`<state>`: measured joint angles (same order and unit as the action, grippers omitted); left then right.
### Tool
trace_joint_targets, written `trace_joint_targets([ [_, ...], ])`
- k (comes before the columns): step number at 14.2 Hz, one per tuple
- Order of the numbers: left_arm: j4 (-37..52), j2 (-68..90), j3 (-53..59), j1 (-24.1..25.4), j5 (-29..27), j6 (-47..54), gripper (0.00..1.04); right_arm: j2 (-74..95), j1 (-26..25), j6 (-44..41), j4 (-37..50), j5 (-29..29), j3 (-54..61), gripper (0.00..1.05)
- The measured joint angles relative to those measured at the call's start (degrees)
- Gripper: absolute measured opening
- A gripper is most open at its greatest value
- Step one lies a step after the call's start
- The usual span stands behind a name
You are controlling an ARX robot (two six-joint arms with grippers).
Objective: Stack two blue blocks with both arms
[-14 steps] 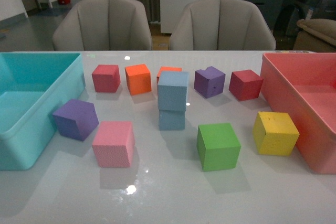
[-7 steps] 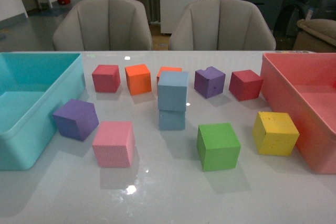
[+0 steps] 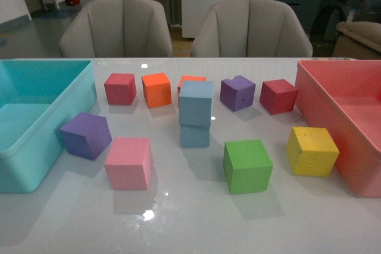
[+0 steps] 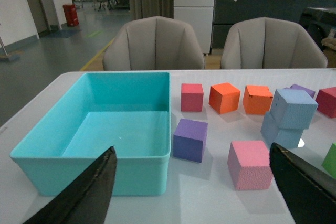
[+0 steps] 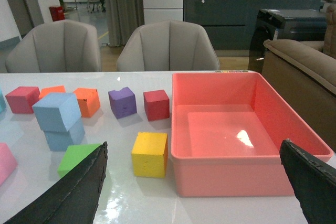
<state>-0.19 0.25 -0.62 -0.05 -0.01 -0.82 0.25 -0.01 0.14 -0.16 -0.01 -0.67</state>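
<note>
Two pale blue blocks stand stacked in the table's middle: the upper blue block (image 3: 196,103) sits on the lower blue block (image 3: 195,135), turned a little askew. The stack also shows in the left wrist view (image 4: 290,114) and in the right wrist view (image 5: 58,118). Neither arm shows in the front view. My left gripper (image 4: 194,192) is open and empty, well back from the stack, near the turquoise bin. My right gripper (image 5: 197,187) is open and empty, in front of the pink bin and the yellow block.
A turquoise bin (image 3: 44,138) stands left, a pink bin (image 3: 333,117) right. Around the stack lie red (image 3: 120,88), orange (image 3: 156,90), purple (image 3: 237,93), dark red (image 3: 278,96), purple (image 3: 86,135), pink (image 3: 128,163), green (image 3: 247,165) and yellow (image 3: 311,150) blocks. Another orange block (image 3: 191,80) is behind the stack.
</note>
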Motion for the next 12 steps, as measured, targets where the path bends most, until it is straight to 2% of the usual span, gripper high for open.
trace_joint_targets([
  [1,0.0,0.0,0.0,0.0,0.0,0.0,1.0,0.0,0.0,0.0,0.0,0.0,0.0,0.98],
  [12,0.0,0.0,0.0,0.0,0.0,0.1,0.98,0.0,0.0,0.0,0.0,0.0,0.0,0.98],
])
